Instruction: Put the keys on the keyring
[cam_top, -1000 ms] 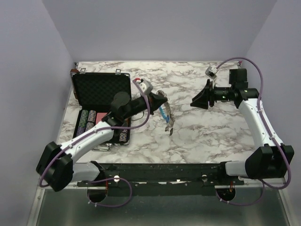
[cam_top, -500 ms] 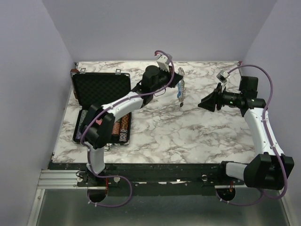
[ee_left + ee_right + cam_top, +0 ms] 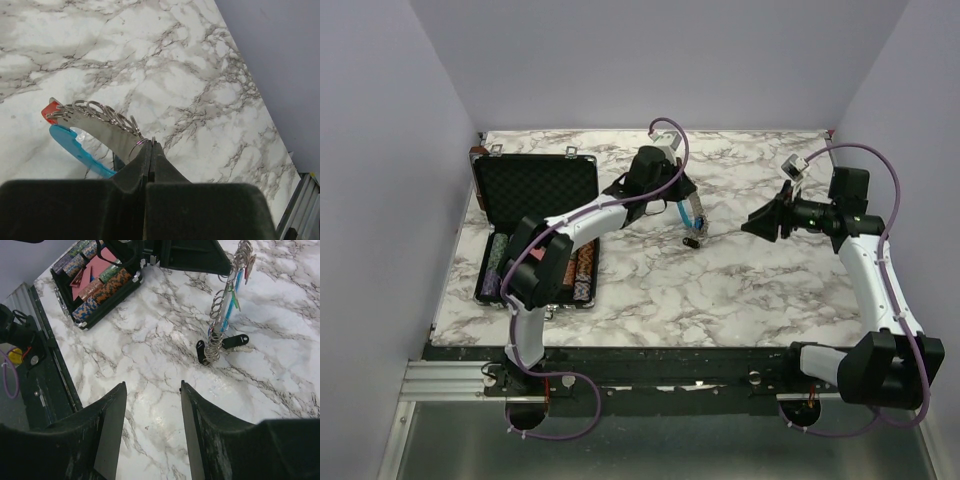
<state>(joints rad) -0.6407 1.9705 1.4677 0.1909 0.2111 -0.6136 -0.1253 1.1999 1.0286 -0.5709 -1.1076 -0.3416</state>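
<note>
keyring (image 3: 102, 129): one, dangling from left gripper (image 3: 151, 149), jaws pinched shut on it
keys (image 3: 235, 342): two black heads, one red
right gripper (image 3: 152, 387): jaws wide, empty
case (image 3: 535, 185): one, open

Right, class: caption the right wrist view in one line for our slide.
Open right gripper faces the keyring dangling from the shut left gripper, its black-headed keys touching the marble table.

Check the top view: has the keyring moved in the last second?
Yes. The keyring, clamped in the left end effector, has shifted right, away from the open poker-chip case, and slightly farther back.
</note>
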